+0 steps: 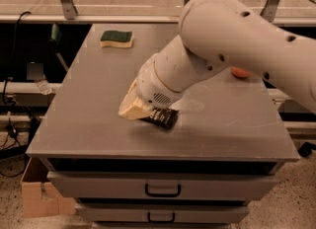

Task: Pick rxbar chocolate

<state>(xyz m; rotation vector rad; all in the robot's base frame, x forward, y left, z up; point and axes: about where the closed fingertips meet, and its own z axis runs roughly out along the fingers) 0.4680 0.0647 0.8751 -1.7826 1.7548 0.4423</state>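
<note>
The rxbar chocolate (163,118) lies flat near the front of the bench (94,124), one end hidden under the gripper (132,108), which is down over it. Whether the gripper has closed on it I cannot tell. A sponge (117,38) sits well apart at a far corner.

The grey metal tabletop (89,104) carries a green-and-yellow sponge (117,38) near its far left corner, a shiny black rxbar chocolate (162,117) near the middle, and an orange object (240,72) at right, half hidden; the beige gripper (132,108) meets the bar's left end
</note>
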